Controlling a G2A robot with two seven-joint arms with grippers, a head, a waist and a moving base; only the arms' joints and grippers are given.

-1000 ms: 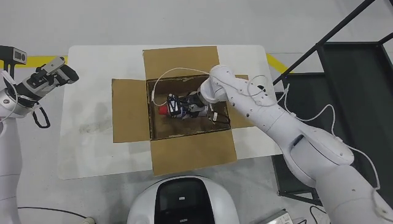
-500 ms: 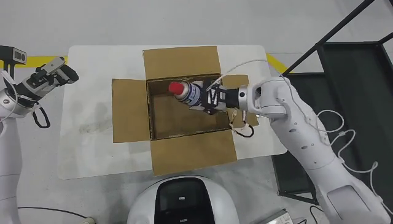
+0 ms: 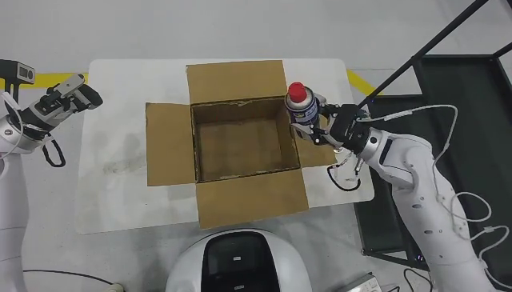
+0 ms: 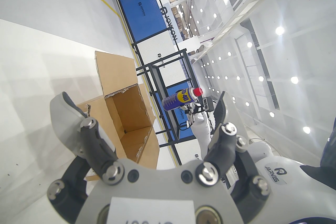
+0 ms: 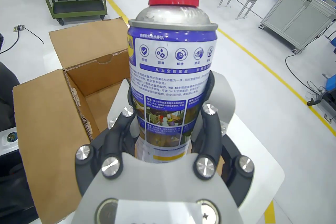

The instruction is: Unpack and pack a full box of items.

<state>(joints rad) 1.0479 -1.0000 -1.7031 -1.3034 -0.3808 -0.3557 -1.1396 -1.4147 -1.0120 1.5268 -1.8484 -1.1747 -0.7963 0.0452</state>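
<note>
Can's bottom end is hidden behind my right gripper [image 5: 170,93] in the right wrist view, so I can't see how far down the spray can [image 5: 170,72] runs. Its front label faces away there; only the back panel w/ small print and icon row shows. Box [image 5: 44,109] floor is cut off by its own near wall in that view. From the left wrist view the can [image 4: 181,99] is small and far off, details hard to read. Can: red cap, bare silver shoulder, blue band, white panel, yellow strip low down. My right gripper [image 3: 320,124] is clamped on its lower body, fingers on both sides. From the top view the can [image 3: 302,104] is held cap-up over the box's [image 3: 192,144] right rim, by the far right corner; exact tilt I can't tell. All 4 flaps are folded out. My left gripper [image 3: 80,94] is well off the box's left, fingers [image 4: 65,109] spread apart, nothing between them.
</note>
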